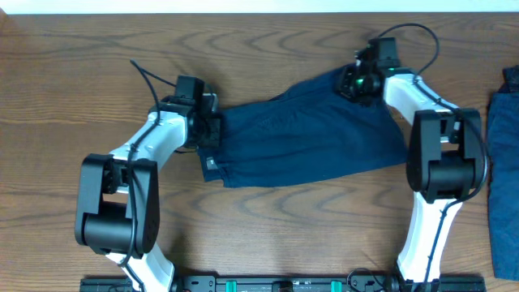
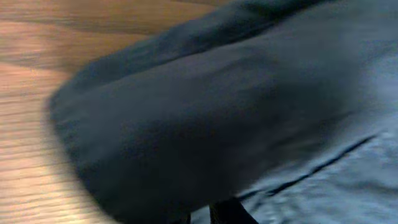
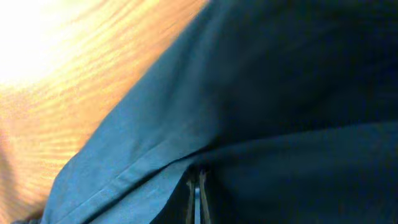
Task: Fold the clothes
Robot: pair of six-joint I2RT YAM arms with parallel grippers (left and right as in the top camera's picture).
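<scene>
The clothes are one dark navy garment spread across the middle of the wooden table, stretched between my two arms. My left gripper sits at its left end. In the left wrist view, a blurred hump of navy cloth rises over the nearly closed left gripper. My right gripper is at the garment's upper right corner. In the right wrist view, the right gripper has its thin fingers almost together, pinching a fold of the cloth beside a stitched hem.
A brighter blue fabric heap lies at the table's right edge, beside the right arm. Bare wood shows at the left and along the front. Both arm bases stand at the near edge.
</scene>
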